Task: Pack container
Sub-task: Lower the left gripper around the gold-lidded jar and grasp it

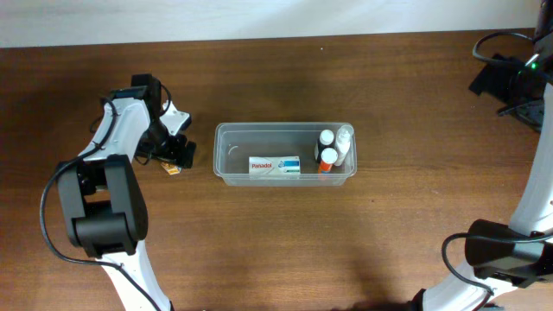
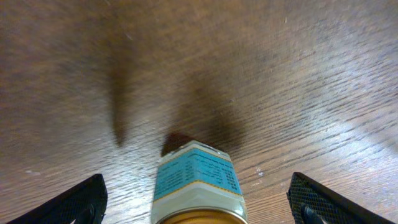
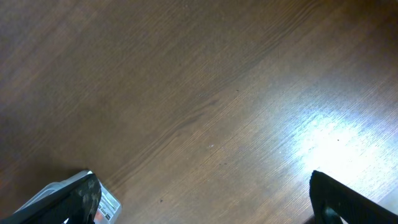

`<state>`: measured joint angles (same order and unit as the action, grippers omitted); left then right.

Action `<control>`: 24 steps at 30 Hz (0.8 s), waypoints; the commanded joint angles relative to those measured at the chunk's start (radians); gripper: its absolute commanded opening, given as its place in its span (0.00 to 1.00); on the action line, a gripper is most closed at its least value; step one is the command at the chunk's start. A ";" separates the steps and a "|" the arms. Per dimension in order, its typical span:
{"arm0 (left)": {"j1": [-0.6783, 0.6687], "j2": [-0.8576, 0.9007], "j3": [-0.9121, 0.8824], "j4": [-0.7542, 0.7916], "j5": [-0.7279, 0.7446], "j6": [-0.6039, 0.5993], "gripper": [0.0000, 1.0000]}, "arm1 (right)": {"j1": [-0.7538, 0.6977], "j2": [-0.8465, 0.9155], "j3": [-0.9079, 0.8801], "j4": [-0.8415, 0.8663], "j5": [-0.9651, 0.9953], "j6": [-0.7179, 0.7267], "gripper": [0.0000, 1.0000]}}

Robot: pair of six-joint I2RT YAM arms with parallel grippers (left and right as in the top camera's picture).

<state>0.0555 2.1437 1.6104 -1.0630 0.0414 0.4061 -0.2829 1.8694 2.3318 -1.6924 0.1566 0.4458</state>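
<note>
The container (image 1: 226, 138) is a clear rectangular tub at the table's centre. It holds a white Panadol box (image 1: 275, 166) and small bottles (image 1: 333, 149) at its right end. My left gripper (image 1: 179, 155) is just left of the tub. In the left wrist view it (image 2: 198, 210) is open, with a small jar (image 2: 198, 180) between the fingers; the jar has a teal label and a gold lid. Neither finger touches the jar, which rests on the table and shows in the overhead view (image 1: 173, 169). My right gripper (image 1: 492, 79) is far back right, open and empty (image 3: 205, 205) over bare wood.
The brown wooden table (image 1: 285, 242) runs under everything. Dark cables and gear (image 1: 527, 65) sit at the back right corner. A labelled grey piece (image 3: 102, 202) shows beside the right gripper's left finger.
</note>
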 commanded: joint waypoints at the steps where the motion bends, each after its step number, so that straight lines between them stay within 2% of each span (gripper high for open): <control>1: 0.006 0.018 -0.030 0.010 0.002 0.038 0.93 | -0.006 0.003 0.001 -0.005 0.005 0.007 0.98; 4: 0.006 0.018 -0.049 0.034 0.005 0.038 0.99 | -0.006 0.003 0.001 -0.005 0.005 0.007 0.98; 15: 0.006 0.018 -0.066 0.082 0.007 0.026 0.98 | -0.006 0.003 0.001 -0.005 0.005 0.007 0.98; 17: 0.006 0.018 -0.066 0.084 0.002 0.026 0.89 | -0.006 0.003 0.001 -0.005 0.005 0.007 0.98; 21: 0.006 0.018 -0.066 0.096 -0.019 0.026 0.57 | -0.006 0.003 0.001 -0.005 0.005 0.007 0.98; 24: 0.006 0.018 -0.066 0.098 -0.019 0.026 0.56 | -0.006 0.003 0.001 -0.005 0.005 0.007 0.98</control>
<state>0.0555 2.1456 1.5536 -0.9680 0.0265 0.4267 -0.2829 1.8694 2.3318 -1.6924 0.1566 0.4450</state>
